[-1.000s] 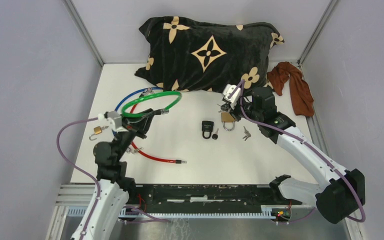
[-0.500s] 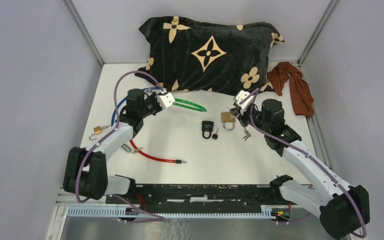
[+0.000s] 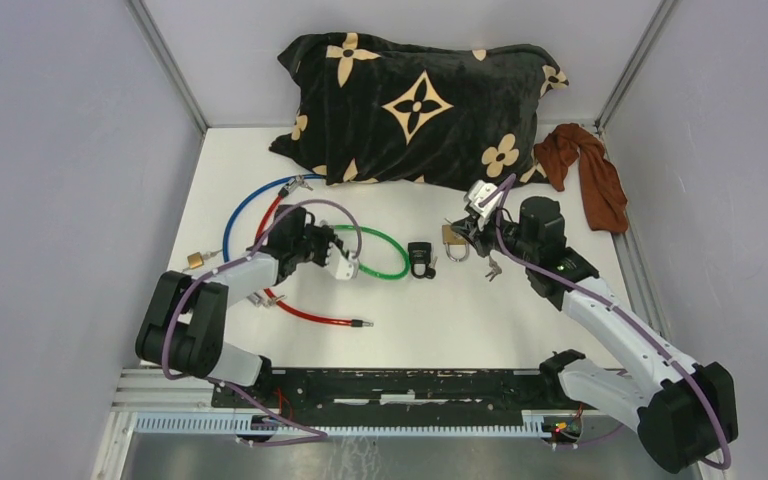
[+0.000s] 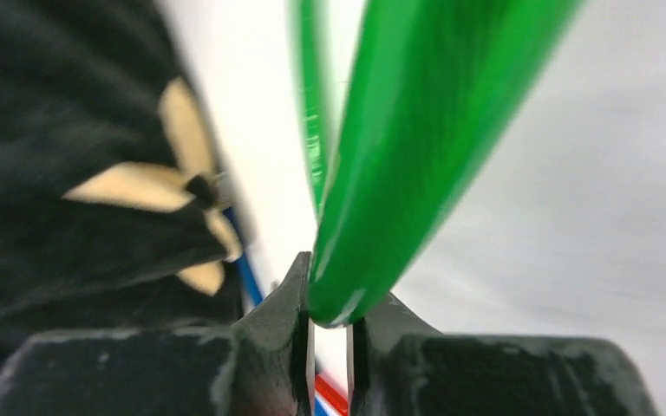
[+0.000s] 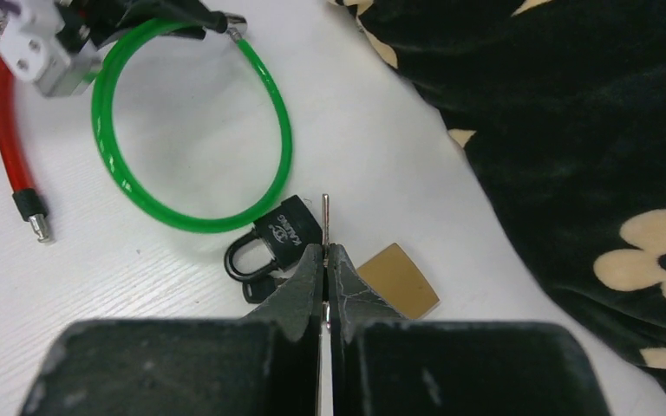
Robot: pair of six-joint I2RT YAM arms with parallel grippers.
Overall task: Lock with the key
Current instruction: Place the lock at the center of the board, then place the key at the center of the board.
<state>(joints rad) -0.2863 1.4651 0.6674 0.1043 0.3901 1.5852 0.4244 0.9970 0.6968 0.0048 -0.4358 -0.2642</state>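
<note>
The thin silver key (image 5: pixel 325 212) is pinched edge-on between the fingers of the right end effector (image 5: pixel 325 260), which are pressed together on it, so only its narrow blade sticks out past the fingertips. It is held over the middle of the white counter (image 3: pixel 400 320). In the right wrist view the blade's tip lies at the right edge of the small black padlock (image 5: pixel 282 236); whether the two touch cannot be told. The black padlock lies flat on the counter, and a flat brass padlock (image 5: pixel 399 279) lies just beside it on the right. A glossy green cable loop (image 3: pixel 388 252) lies just left of the black padlock. The left end effector (image 4: pixel 329 305) is clamped on the cable near its end. A loose pair of small keys (image 3: pixel 493 267) lies near the right arm. Further left, a blue cable (image 3: pixel 232 212) and a red cable (image 3: pixel 310 315) curve across the counter, and a small brass lock (image 3: pixel 195 260) sits near the left edge. A black velvet pillow with beige flowers (image 3: pixel 420 100) lies along the far side, with a rust-coloured cloth (image 3: pixel 592 175) at its right.
</note>
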